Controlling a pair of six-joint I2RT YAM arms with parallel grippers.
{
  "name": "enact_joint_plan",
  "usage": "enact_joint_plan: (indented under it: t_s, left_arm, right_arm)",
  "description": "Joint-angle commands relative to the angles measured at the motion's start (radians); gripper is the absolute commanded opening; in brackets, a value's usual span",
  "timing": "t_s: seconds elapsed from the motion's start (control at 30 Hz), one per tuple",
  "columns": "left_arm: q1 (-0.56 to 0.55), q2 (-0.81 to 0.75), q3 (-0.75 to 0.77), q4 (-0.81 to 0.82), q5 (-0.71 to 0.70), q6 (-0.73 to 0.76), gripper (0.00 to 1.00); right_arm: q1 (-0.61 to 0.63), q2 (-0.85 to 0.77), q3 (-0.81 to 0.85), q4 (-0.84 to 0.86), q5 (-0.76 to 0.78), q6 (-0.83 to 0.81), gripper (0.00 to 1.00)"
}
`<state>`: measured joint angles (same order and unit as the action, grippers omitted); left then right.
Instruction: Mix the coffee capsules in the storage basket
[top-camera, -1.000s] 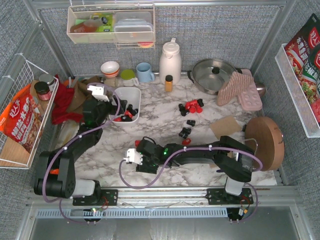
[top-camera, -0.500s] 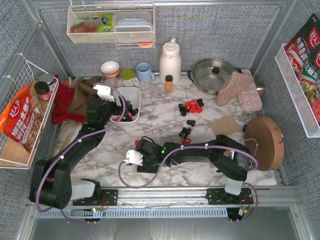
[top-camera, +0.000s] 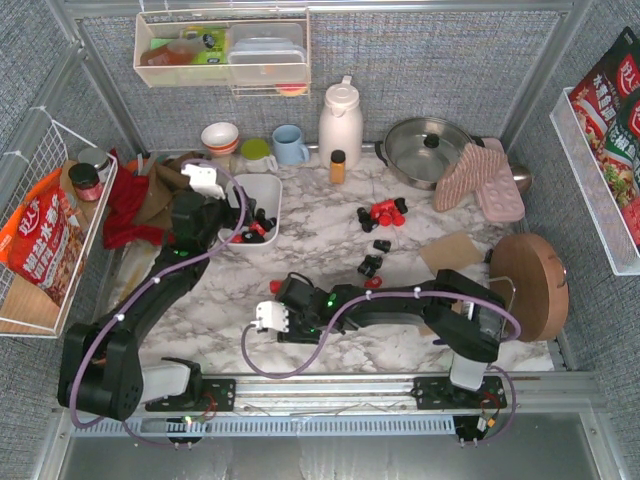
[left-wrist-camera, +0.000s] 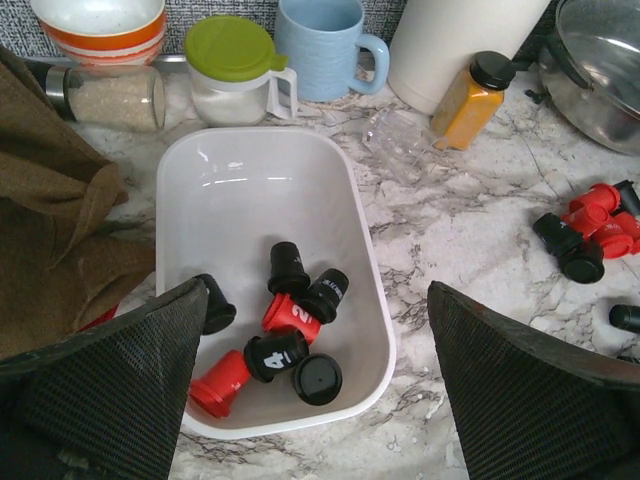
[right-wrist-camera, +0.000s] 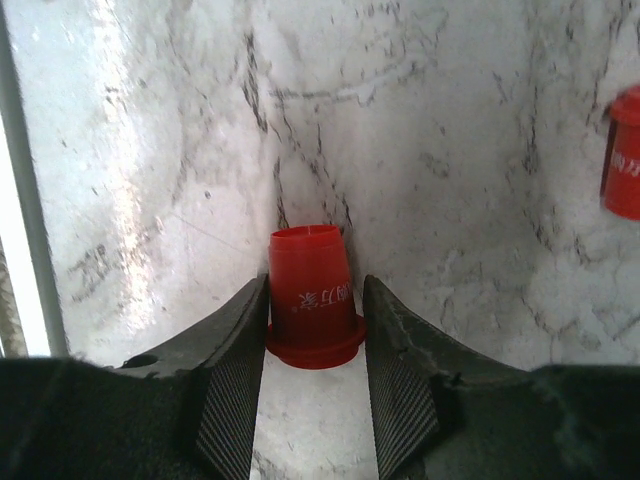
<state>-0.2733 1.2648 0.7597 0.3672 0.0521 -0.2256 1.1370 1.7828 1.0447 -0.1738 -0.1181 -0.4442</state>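
Storage basket (left-wrist-camera: 240, 190): white, at the back left of the marble table (top-camera: 320, 230), just beside a brown cloth (left-wrist-camera: 50, 200). It holds seven coffee capsules (left-wrist-camera: 288, 265) that can be counted, five black and two red, all bunched at its near end.

Readable marks in the basket:
- A black capsule (left-wrist-camera: 275, 352) lying on its side shows a white "4".
- The red one (left-wrist-camera: 290, 315) touching it carries a white mark that looks like "2".
- Another black one (left-wrist-camera: 325, 293) has small white print, too small to read.

Left gripper (left-wrist-camera: 318, 300): above the basket's near end, fingers spread wide, holding nothing.

Right gripper (right-wrist-camera: 314, 290): low over the table at front middle. Its fingers are closed in on a red capsule (right-wrist-camera: 308, 265), with each pad touching the flanged rim. White print runs across that capsule's side, but the characters are not legible. A second red pod (right-wrist-camera: 622, 150) sits apart at the right edge of the wrist view, and its print is also unreadable.

Loose capsules: a red-and-black cluster (top-camera: 383, 212) lies mid-table, well apart from the basket. A few black pods (top-camera: 371, 265) lie nearer the right arm.

Other writing: the orange bag (top-camera: 40, 245) in the left wire rack (top-camera: 30, 140) bears large white Chinese characters. The red-and-green packets (top-camera: 610, 100) on the right wall also bear Chinese characters. I cannot make out either.
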Motion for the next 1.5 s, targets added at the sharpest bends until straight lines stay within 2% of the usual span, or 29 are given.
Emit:
enact_joint_plan:
  t_s: [0.0, 0.13, 0.33, 0.43, 0.63, 0.9, 1.13, 1.47]
  left_arm:
    - [0.0, -0.014, -0.021, 0.034, -0.028, -0.045, 0.99]
    - [0.003, -0.029, -0.036, 0.047, 0.027, -0.062, 0.99]
    - [-0.005, 0.008, -0.034, 0.106, 0.295, -0.04, 0.99]
    - [-0.041, 0.044, -0.012, 0.09, 0.368, -0.025, 0.99]
    - [-0.169, 0.046, -0.013, 0.037, 0.38, 0.105, 0.99]
    - [-0.299, 0.059, -0.006, -0.016, 0.386, 0.164, 0.98]
    - [-0.335, 0.111, 0.025, -0.017, 0.544, 0.131, 0.84]
    - [-0.416, 0.166, 0.065, -0.046, 0.608, 0.084, 0.79]
  right_arm:
    - [-0.008, -0.037, -0.031, 0.02, 0.01, -0.009, 0.32]
    - [-0.024, -0.111, -0.102, 0.086, 0.023, 0.0, 0.31]
    - [-0.069, -0.273, -0.25, 0.249, 0.121, 0.027, 0.25]
    - [-0.095, -0.382, -0.352, 0.388, 0.198, 0.039, 0.24]
    - [-0.112, -0.559, -0.519, 0.6, 0.344, 0.035, 0.23]
    - [-0.122, -0.694, -0.666, 0.812, 0.451, 0.034, 0.23]
    - [-0.173, -0.774, -0.756, 0.945, 0.373, 0.037, 0.23]
    - [-0.206, -0.738, -0.829, 1.108, 0.247, -0.03, 0.23]
